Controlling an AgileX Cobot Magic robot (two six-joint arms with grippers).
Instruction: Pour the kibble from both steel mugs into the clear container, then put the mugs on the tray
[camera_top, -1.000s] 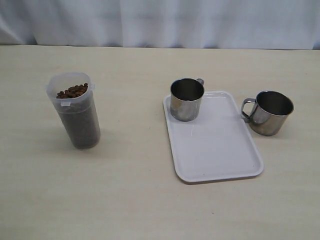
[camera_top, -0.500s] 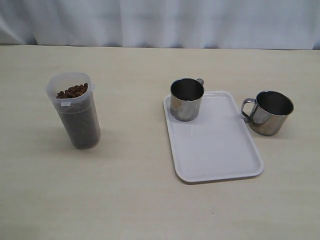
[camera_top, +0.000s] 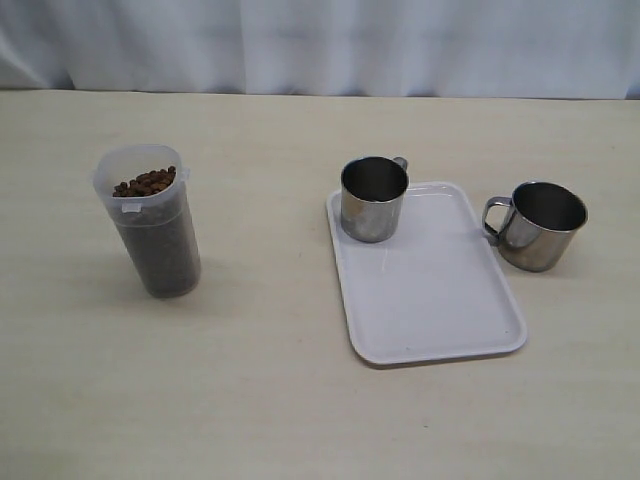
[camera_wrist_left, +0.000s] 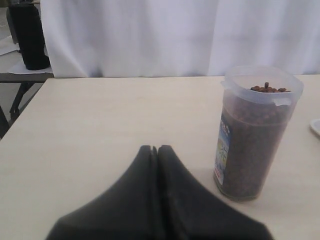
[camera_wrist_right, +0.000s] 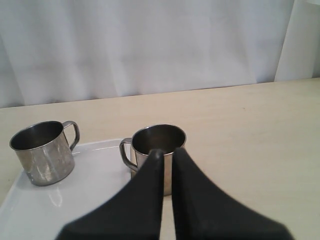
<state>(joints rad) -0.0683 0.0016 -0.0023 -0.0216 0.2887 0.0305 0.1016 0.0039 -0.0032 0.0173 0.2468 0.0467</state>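
Note:
The clear container (camera_top: 152, 225) stands on the left of the table, filled nearly to the rim with brown kibble (camera_top: 147, 182). One steel mug (camera_top: 374, 198) stands upright on the far left corner of the white tray (camera_top: 440, 300). The other steel mug (camera_top: 538, 225) stands on the table just right of the tray's rim, handle toward the tray. No kibble shows inside either mug. Neither gripper appears in the exterior view. My left gripper (camera_wrist_left: 152, 148) is shut and empty, short of the container (camera_wrist_left: 252, 135). My right gripper (camera_wrist_right: 167, 151) is shut and empty, just before the nearer mug (camera_wrist_right: 156, 142).
A white curtain (camera_top: 320, 45) hangs behind the table's far edge. In the left wrist view a black object (camera_wrist_left: 29, 35) stands on a separate surface beyond the table's corner. The tabletop (camera_top: 280, 400) is pale wood.

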